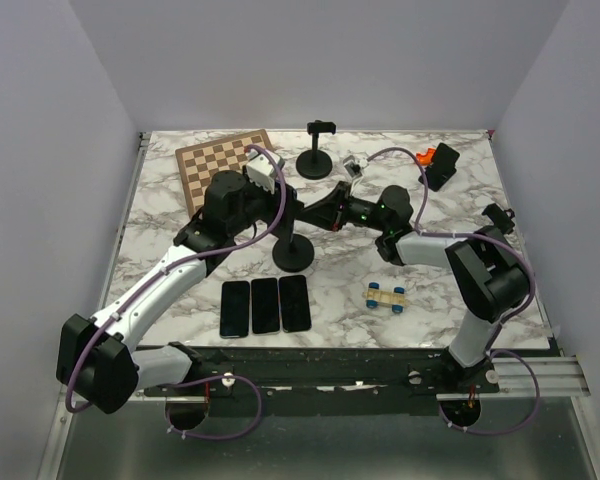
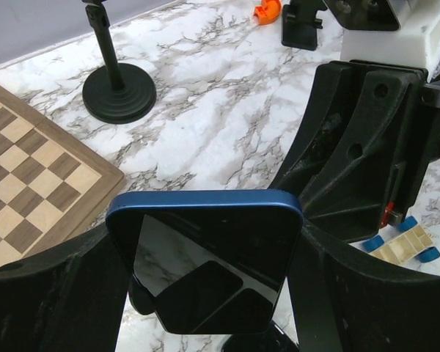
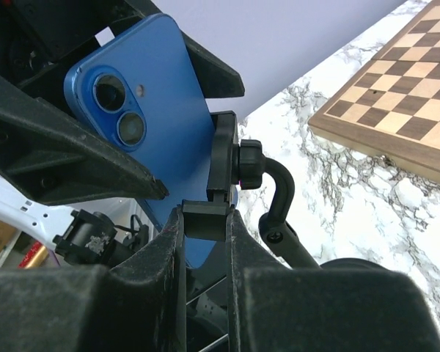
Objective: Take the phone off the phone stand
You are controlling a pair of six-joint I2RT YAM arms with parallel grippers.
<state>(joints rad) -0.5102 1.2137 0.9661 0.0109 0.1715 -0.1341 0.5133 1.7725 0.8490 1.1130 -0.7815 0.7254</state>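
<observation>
A blue phone (image 2: 205, 257) with a dark screen sits in the clamp (image 3: 224, 165) of a black phone stand, whose round base (image 1: 293, 255) stands mid-table. The right wrist view shows the phone's blue back and twin cameras (image 3: 143, 117). My left gripper (image 2: 205, 293) is shut on the phone, one finger (image 2: 59, 293) against each long side. My right gripper (image 3: 205, 220) is shut on the end of the stand's clamp, just behind the phone. In the top view the two grippers meet above the stand, the left (image 1: 283, 207) and the right (image 1: 317, 215).
A second, empty phone stand (image 1: 314, 160) stands at the back and a chessboard (image 1: 215, 160) at the back left. Three dark phones (image 1: 265, 305) lie side by side near the front edge. A small toy car (image 1: 387, 295) lies at the front right. An orange and black object (image 1: 435, 163) sits at the back right.
</observation>
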